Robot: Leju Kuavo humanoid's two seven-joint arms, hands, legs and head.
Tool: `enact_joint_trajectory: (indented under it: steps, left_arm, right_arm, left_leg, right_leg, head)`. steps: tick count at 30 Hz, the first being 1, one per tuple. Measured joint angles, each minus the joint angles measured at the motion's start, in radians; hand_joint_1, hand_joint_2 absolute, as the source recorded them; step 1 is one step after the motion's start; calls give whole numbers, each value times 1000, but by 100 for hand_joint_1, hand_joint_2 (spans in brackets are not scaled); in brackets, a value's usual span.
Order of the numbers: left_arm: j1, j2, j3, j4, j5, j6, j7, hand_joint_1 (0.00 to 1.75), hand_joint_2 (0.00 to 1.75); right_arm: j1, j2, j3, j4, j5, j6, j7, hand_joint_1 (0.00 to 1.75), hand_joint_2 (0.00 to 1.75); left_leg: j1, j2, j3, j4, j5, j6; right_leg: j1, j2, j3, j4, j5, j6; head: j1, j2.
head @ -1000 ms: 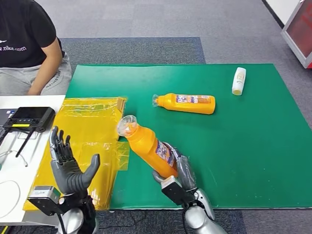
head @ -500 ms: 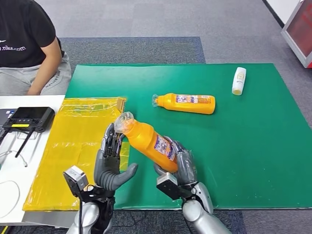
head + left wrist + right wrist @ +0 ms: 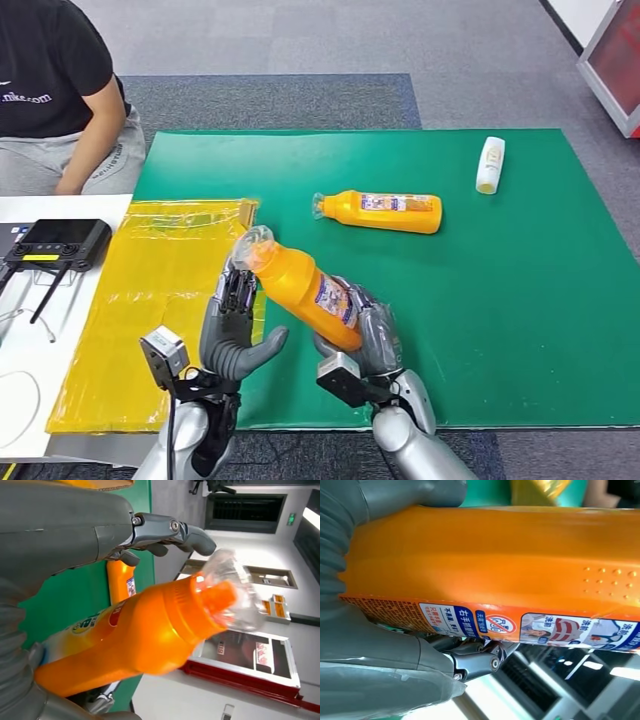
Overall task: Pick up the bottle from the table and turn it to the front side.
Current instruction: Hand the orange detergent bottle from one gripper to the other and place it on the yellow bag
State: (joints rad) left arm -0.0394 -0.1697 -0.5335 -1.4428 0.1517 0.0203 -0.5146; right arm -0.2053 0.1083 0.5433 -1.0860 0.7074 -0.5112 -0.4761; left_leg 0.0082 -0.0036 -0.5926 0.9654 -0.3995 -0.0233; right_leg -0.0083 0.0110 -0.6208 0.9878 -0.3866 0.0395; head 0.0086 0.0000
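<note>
The right hand (image 3: 368,338) grips the orange bottle (image 3: 306,290) by its base, lifted off the green bench (image 3: 528,300) and tilted cap-up, likely so it can be rotated. The left hand (image 3: 234,330) holds nothing, fingers spread upright just beside the bottle's neck, poised to assist.

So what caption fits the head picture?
Right hand lifts orange plastic bottle above green mat; left hand open beside its neck.

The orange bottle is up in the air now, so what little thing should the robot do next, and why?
Probably close the left hand on the neck. The right hand holds the orange bottle by its base, and the left hand's fingers are at the neck, spread, not gripping.
</note>
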Motion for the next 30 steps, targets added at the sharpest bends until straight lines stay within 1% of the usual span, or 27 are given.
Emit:
enact_joint_trajectory:
  steps: [6,10,15,18,20,24,25,27,30]
  left_arm:
    - [-14,-9,4,6,9,5,-3,0,175]
    - [-22,-16,6,7,35,14,-10,0,175]
    - [-29,-23,9,7,62,11,-18,0,175]
    - [-32,-27,10,7,63,3,-18,0,175]
    - [-34,-29,10,7,55,-3,-18,0,175]
    - [-52,-29,7,7,36,-19,3,0,175]
    - [-57,-30,6,8,38,-27,13,0,175]
    - [-66,-30,6,11,48,-47,29,0,175]
    - [-75,-31,4,16,57,-62,39,0,175]
  right_arm:
    - [3,0,38,-53,-2,19,-2,149,175]
    - [13,0,58,-88,-26,38,-2,144,175]
    - [19,0,72,-117,-34,45,3,144,175]
    - [19,0,76,-121,-23,40,12,139,175]
    - [18,0,77,-121,-17,38,15,144,175]
    - [15,0,85,-120,6,33,15,172,175]
    - [14,0,87,-120,14,31,16,175,175]
    - [13,0,91,-119,29,26,19,174,175]
    - [12,0,95,-118,40,22,24,161,175]
  left_leg:
    - [0,0,-1,0,0,0]
    - [0,0,-1,0,0,0]
    - [0,0,-1,0,0,0]
    - [0,0,-1,0,0,0]
    - [0,0,-1,0,0,0]
    - [0,0,-1,0,0,0]
    - [0,0,-1,0,0,0]
    - [0,0,-1,0,0,0]
    - [0,0,-1,0,0,0]
  right_leg:
    - [0,0,-1,0,0,0]
    - [0,0,-1,0,0,0]
    - [0,0,-1,0,0,0]
    - [0,0,-1,0,0,0]
    - [0,0,-1,0,0,0]
    - [0,0,-1,0,0,0]
    - [0,0,-1,0,0,0]
    - [0,0,-1,0,0,0]
    - [0,0,-1,0,0,0]
  head:
    - [0,0]
    - [0,0]
    - [0,0]
    - [0,0]
    - [0,0]
    - [0,0]
    - [0,0]
    - [0,0]
    - [0,0]
